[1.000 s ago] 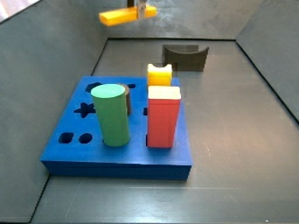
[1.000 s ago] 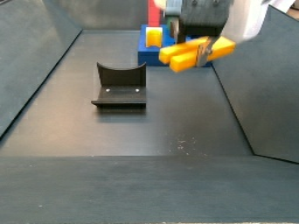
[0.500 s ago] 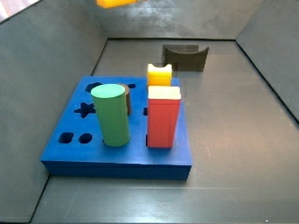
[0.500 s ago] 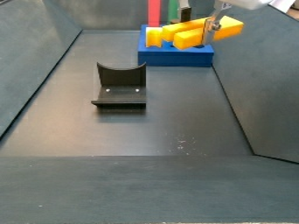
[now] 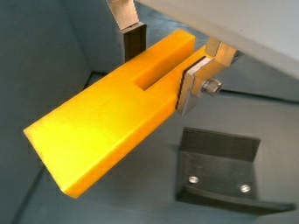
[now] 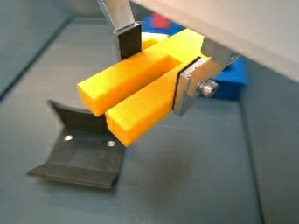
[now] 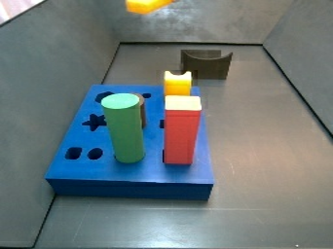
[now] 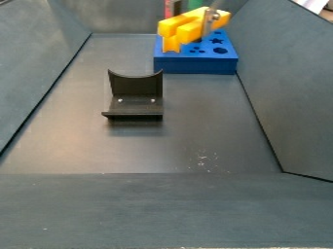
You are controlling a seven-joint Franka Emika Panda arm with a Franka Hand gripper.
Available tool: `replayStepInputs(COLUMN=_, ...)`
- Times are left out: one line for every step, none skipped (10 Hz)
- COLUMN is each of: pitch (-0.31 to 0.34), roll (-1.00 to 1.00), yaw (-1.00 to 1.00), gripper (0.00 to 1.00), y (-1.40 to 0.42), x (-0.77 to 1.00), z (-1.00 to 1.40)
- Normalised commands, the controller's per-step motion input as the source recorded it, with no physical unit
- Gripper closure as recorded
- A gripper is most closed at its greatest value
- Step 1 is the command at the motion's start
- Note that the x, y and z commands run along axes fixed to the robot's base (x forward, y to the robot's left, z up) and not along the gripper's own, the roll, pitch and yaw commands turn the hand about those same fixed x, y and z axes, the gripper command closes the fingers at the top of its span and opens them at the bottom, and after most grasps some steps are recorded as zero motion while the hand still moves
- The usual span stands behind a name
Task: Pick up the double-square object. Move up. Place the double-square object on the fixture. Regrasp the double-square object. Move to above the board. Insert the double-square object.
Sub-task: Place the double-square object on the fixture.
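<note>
My gripper (image 5: 163, 54) is shut on the double-square object (image 5: 111, 127), a long yellow-orange stepped bar, gripped near its middle; both wrist views show it (image 6: 138, 87). In a side view the bar (image 7: 147, 5) hangs high at the picture's top edge, and in a side view it (image 8: 193, 23) sits in front of the blue board (image 8: 198, 55). The dark fixture (image 8: 132, 95) stands on the floor below, also in both wrist views (image 6: 79, 153). The board (image 7: 78, 160) has star and paired-circle holes.
On the board stand a green cylinder (image 7: 125, 126), a red block (image 7: 181, 128) and a short bright-yellow notched block (image 7: 177, 82). Grey walls enclose the floor on the sides.
The gripper has risen with the bar and moved from beside the fixture towards the board; the bar is now nearly out of one side view's top edge.
</note>
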Motion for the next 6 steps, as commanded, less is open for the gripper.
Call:
replayStepInputs(pitch=-0.025, roll=0.04, yaw=1.0, gripper=1.0, y=-0.17, x=1.0, z=0.0)
replayStepInputs(pitch=-0.018, roll=0.04, yaw=1.0, gripper=1.0, y=-0.15, x=1.0, z=-0.01)
replayStepInputs(pitch=-0.008, roll=0.04, yaw=1.0, gripper=1.0, y=-0.12, x=1.0, z=-0.01)
replayStepInputs(pitch=-0.003, roll=0.04, yaw=1.0, gripper=1.0, y=-0.11, x=1.0, z=-0.01)
replayStepInputs(pitch=0.014, roll=0.04, yaw=1.0, gripper=1.0, y=-0.08, x=1.0, z=-0.02)
replayStepInputs(pitch=0.032, roll=0.04, yaw=1.0, gripper=1.0, y=-0.07, x=0.96, z=-0.02)
